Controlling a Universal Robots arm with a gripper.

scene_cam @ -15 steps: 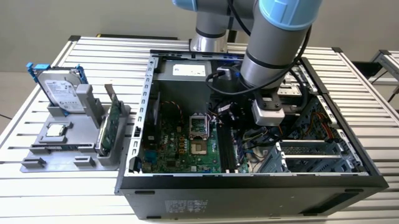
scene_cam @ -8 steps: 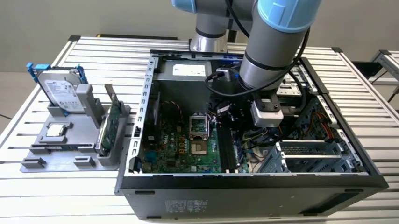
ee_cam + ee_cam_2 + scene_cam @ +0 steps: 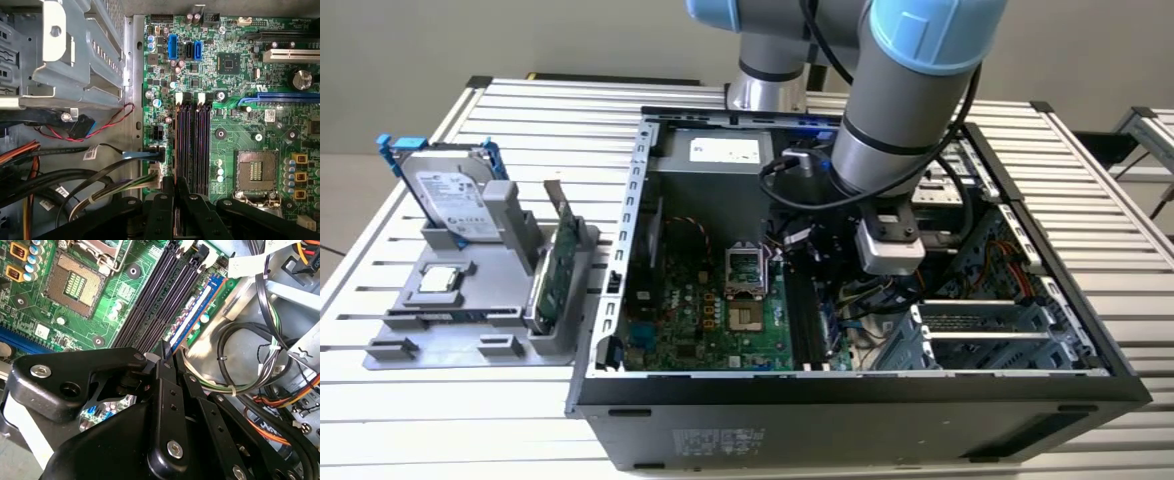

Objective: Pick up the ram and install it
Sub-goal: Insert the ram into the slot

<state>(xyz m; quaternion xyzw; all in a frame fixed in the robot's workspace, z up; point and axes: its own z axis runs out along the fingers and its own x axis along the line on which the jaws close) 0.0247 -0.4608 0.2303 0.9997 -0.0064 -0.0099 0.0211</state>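
I have the tool [image 3: 167, 352] clamped on the ram [image 3: 192, 315], its edge at the memory slots [image 3: 192, 145]; pickup looks done, seating isn't finished.

1. I can read no text with certainty in any view; I can only say where labels sit.
2. Exterior view: a white and blue label on the hard drive [image 3: 454, 190], a white sticker on the power supply [image 3: 724, 150], and a pale label on the computer case [image 3: 720, 440].
3. First wrist view: white tags on the cables [image 3: 90, 152] and a white sticker on the motherboard [image 3: 270, 116].
4. Second wrist view: a pale strip along the ram [image 3: 196, 315], gripped by the gripper [image 3: 165, 352], and a white cable tag [image 3: 245, 265]; the print is unreadable.
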